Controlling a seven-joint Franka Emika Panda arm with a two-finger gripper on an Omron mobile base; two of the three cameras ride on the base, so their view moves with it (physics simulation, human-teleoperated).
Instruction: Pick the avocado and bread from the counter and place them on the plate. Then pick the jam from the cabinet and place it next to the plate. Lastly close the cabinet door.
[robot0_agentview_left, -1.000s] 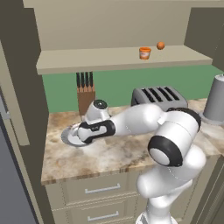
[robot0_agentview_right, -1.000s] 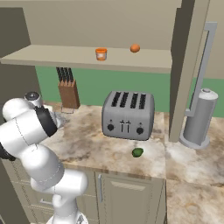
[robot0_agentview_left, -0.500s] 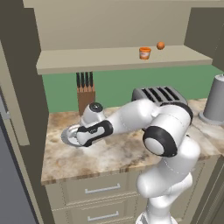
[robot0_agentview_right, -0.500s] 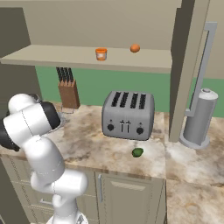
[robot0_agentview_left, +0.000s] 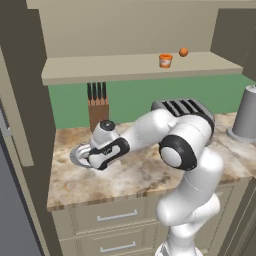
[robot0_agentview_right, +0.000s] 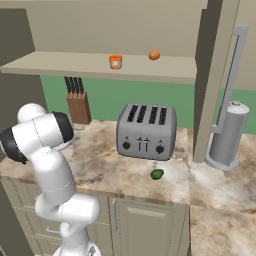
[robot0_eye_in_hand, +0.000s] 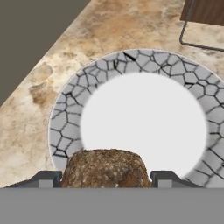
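Hand view shows the dark-brown lumpy bread chunk (robot0_eye_in_hand: 106, 168) clamped between the jaws, above the near rim of the round grey-white fluted plate (robot0_eye_in_hand: 70, 127) on the marbled counter (robot0_eye_in_hand: 127, 26). Carry it toward the middle before releasing. Since half a second ago the arm has lowered slightly.

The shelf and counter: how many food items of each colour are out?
Orange: 2, the orange jam jar and small orange ball.
Green: 1, the round dark-green avocado.
Brown: 1, the lumpy dark-brown bread chunk.
Total: 4.
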